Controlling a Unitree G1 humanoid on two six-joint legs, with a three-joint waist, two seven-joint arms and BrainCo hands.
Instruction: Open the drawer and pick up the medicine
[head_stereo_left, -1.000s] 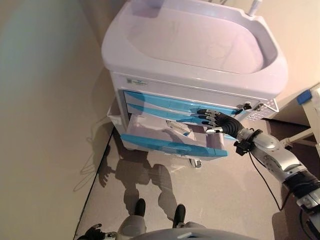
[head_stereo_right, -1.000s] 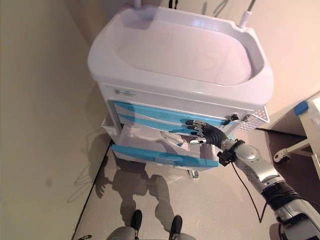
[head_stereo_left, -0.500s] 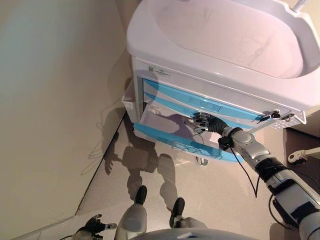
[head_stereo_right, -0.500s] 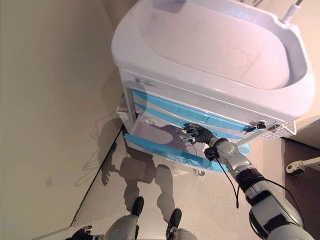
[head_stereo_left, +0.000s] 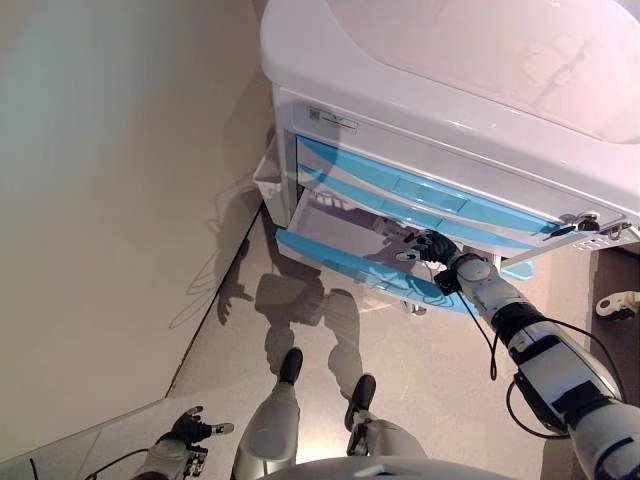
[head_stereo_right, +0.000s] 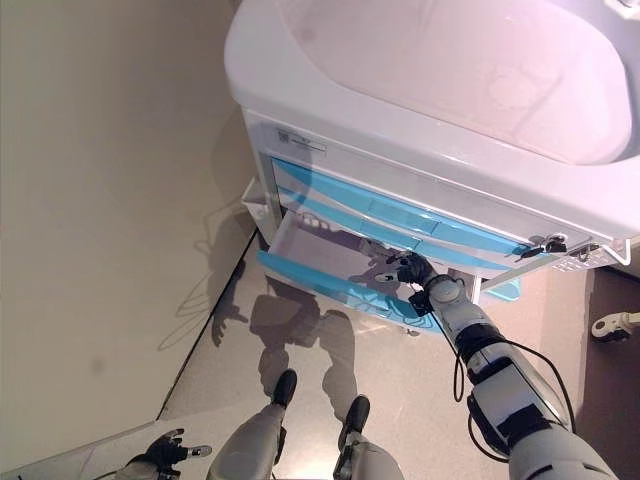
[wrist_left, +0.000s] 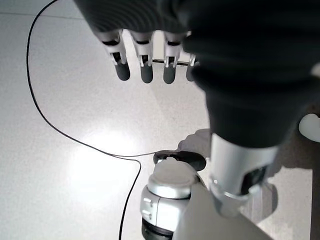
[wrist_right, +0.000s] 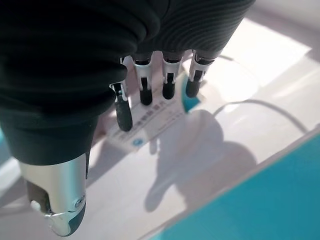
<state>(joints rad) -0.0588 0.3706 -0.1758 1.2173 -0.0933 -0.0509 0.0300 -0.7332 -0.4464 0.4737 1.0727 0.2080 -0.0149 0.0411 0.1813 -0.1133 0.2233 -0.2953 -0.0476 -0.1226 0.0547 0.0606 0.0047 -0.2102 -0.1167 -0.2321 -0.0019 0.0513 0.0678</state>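
Observation:
The white cart's lowest blue-fronted drawer (head_stereo_left: 340, 262) stands pulled open. My right hand (head_stereo_left: 425, 245) reaches into it from the right, also seen in the right eye view (head_stereo_right: 408, 268). In the right wrist view its fingers (wrist_right: 145, 85) are straight and hover just above a flat white medicine box with a blue mark (wrist_right: 150, 122) that lies on the drawer's white floor (wrist_right: 240, 85). The hand holds nothing. My left hand (head_stereo_left: 190, 430) hangs low at the lower left with relaxed fingers (wrist_left: 145, 65) over the floor.
The cart's white basin-like top (head_stereo_left: 420, 60) overhangs the closed blue drawers (head_stereo_left: 420, 190) above the open one. A white side bin (head_stereo_left: 268, 180) hangs on the cart's left. A beige wall (head_stereo_left: 100, 150) stands close at the left. A wheeled white leg (head_stereo_left: 620, 300) shows at the far right.
The camera has shifted, so the cart sits higher and further right. My right hand has gone from the drawer's right rim down into the drawer, over the box.

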